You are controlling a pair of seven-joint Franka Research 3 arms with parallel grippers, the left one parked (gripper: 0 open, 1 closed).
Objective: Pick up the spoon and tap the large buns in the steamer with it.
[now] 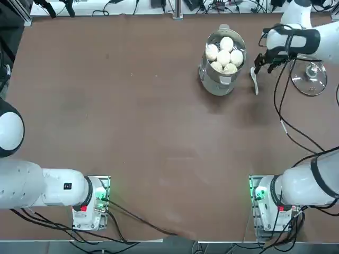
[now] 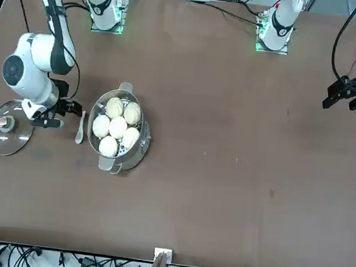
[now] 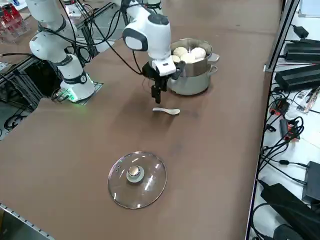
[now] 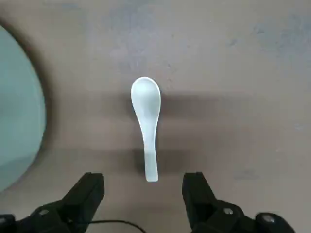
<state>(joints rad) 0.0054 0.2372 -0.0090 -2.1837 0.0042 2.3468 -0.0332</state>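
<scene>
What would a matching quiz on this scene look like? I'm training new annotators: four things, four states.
Things:
1. spoon
2. large buns
3. glass lid
4. right gripper

States:
A. inside the steamer
B. flat on the table, knob up
C. open, above the spoon's handle
D. on the table beside the steamer

Pairs: 1-D, 2-A, 3-B, 4-C

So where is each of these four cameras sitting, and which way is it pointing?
Top: overhead, looking down; both arm bases at the bottom, right gripper over the spoon.
Front: across the table, facing the robot; working arm at left, by the steamer.
Right side: raised at the robot's right, looking diagonally over the glass lid.
Wrist: on the right arm, looking down past its open fingers.
All four show the spoon.
</scene>
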